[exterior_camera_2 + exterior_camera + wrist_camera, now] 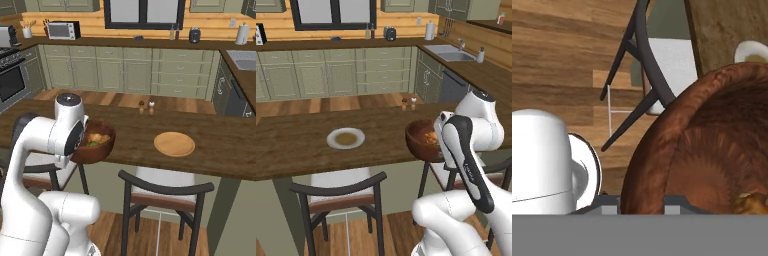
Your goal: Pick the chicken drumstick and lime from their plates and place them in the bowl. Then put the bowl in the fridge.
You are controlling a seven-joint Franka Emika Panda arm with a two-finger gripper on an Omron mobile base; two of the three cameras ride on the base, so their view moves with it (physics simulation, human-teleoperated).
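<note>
The loading part of the job looks finished: the chicken drumstick [99, 138] lies inside the dark wooden bowl [93, 148], and a bit of green beside it, low in the bowl, is the lime [93, 144]. In the hand view a golden-brown corner of the meat shows at the bottom of the bowl's ribbed inside. Both plates are bare of food now: the pale grey plate [345, 138] with its brownish centre sits on the tabletop [296, 145] well apart from the bowl, and the tan plate [174, 144] sits further along the same tabletop. The bowl seems lifted off and out past the tabletop's near edge, close against the arm's wrist, above the chair. The end effector itself is hidden behind the arm and the bowl's rim, so I cannot tell how its jaws stand, though I'd judge it is carrying the bowl. What remains is the trip to the fridge.
</note>
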